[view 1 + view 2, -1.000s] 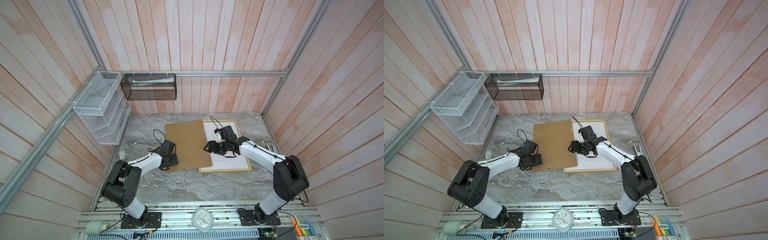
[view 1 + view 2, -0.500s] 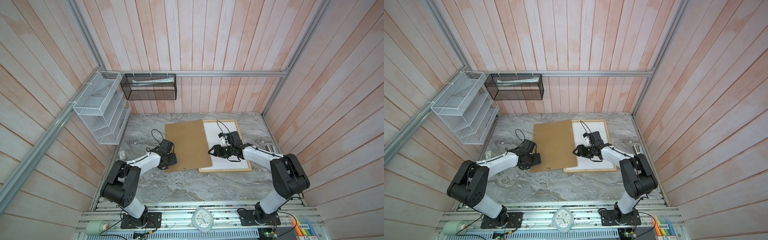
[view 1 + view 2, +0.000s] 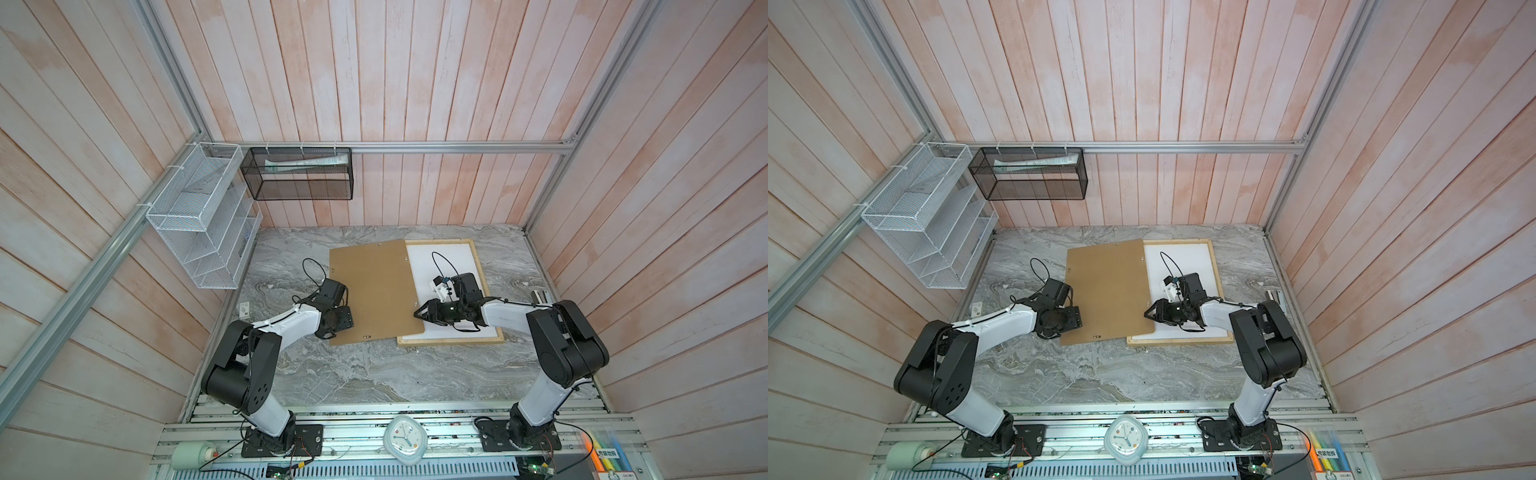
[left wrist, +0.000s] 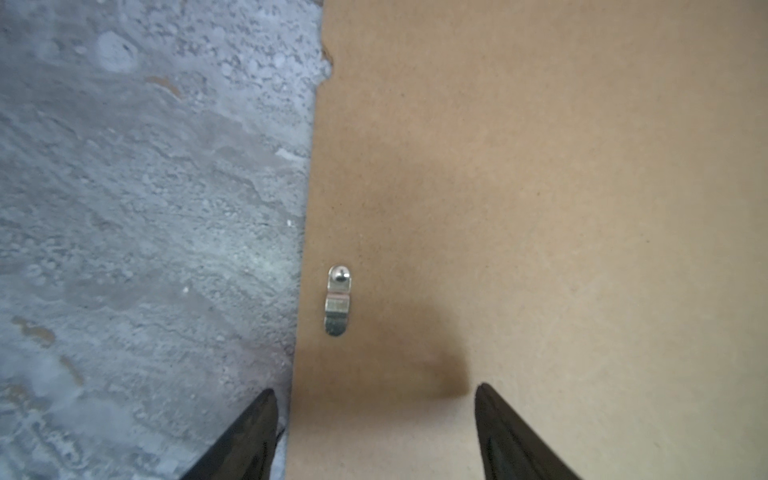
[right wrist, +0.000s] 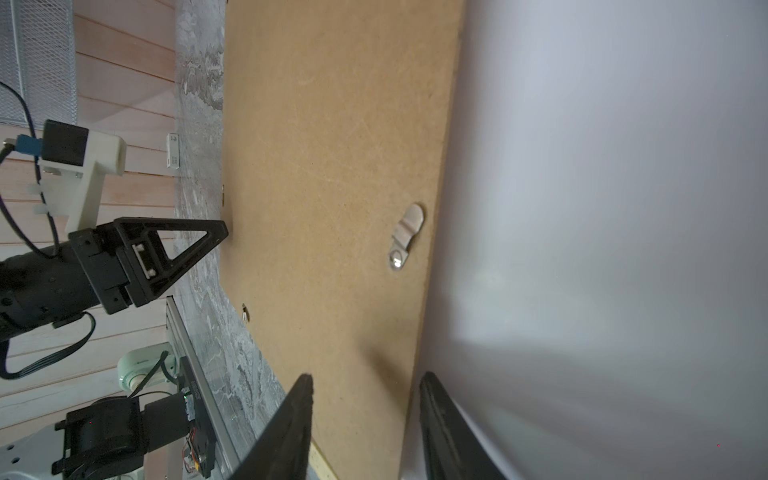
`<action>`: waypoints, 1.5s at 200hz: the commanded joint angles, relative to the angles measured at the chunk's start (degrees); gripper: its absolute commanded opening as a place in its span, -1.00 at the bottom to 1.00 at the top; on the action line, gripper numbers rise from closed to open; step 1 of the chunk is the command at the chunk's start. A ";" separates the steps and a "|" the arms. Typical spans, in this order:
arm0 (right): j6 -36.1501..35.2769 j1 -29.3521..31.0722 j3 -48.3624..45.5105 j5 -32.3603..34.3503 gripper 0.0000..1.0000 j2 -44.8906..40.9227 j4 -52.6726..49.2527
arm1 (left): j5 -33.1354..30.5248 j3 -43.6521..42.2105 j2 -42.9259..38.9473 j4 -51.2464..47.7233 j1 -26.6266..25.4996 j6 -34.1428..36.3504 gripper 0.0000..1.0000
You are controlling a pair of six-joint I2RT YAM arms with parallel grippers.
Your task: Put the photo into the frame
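While the frame (image 3: pixel 457 341) is lying flat on the table (image 3: pixel 332 374), the photo (image 3: pixel 457 257) is sitting inside it, white back up. The board (image 3: pixel 374 291) is lying askew across the frame's left slat, covering a strip of the photo and resting partly on the table. The left gripper (image 3: pixel 344 318) is sitting at the board's left edge, jaws wide apart, gripping nothing. The right gripper (image 3: pixel 420 313) is straddling the board's right edge, jaws apart, one finger showing against the board, the other against the photo. Contact cannot be told.
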 commanded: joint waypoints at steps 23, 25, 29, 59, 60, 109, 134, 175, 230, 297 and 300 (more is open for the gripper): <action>1.33 -0.20 -1.07 -3.87 -0.14 2.00 5.15 | 2.48 -1.04 2.04 0.79 0.24 0.80 0.49; 1.36 -0.20 -1.07 -4.01 -0.14 2.09 5.37 | 2.55 -1.04 2.04 0.81 0.20 0.80 0.49; 1.45 -0.13 -1.00 -4.32 -0.14 2.25 5.68 | 2.58 -1.13 2.04 0.81 0.24 0.79 0.49; 2.83 -0.13 -1.08 -7.53 -0.17 3.93 9.07 | 3.18 -1.33 2.04 0.99 0.23 1.06 0.49; 2.89 -0.16 -1.12 -7.65 -0.17 3.96 9.18 | 3.23 -1.35 2.04 0.99 0.19 1.06 0.49; 4.04 -0.13 -0.99 -10.10 -0.22 6.00 12.08 | 4.95 -2.06 1.86 2.44 0.16 1.02 0.47; 5.17 -0.14 -1.08 -11.20 -0.25 6.76 13.97 | 5.12 -2.11 1.87 2.48 0.16 1.06 0.47; 7.29 -0.02 -0.65 -13.01 -0.30 7.76 16.87 | 5.30 -2.04 1.66 2.64 0.07 1.38 0.47; 8.48 1.32 0.83 -14.26 -0.36 9.08 17.61 | 5.75 -2.14 1.86 3.37 -0.10 1.59 0.46; 9.46 2.00 1.19 -14.02 -0.54 8.50 17.57 | 5.74 -2.06 2.22 3.45 -0.28 1.94 0.46; 9.46 1.99 1.21 -14.00 -0.56 8.41 17.43 | 5.74 -2.07 2.24 3.45 -0.28 1.94 0.46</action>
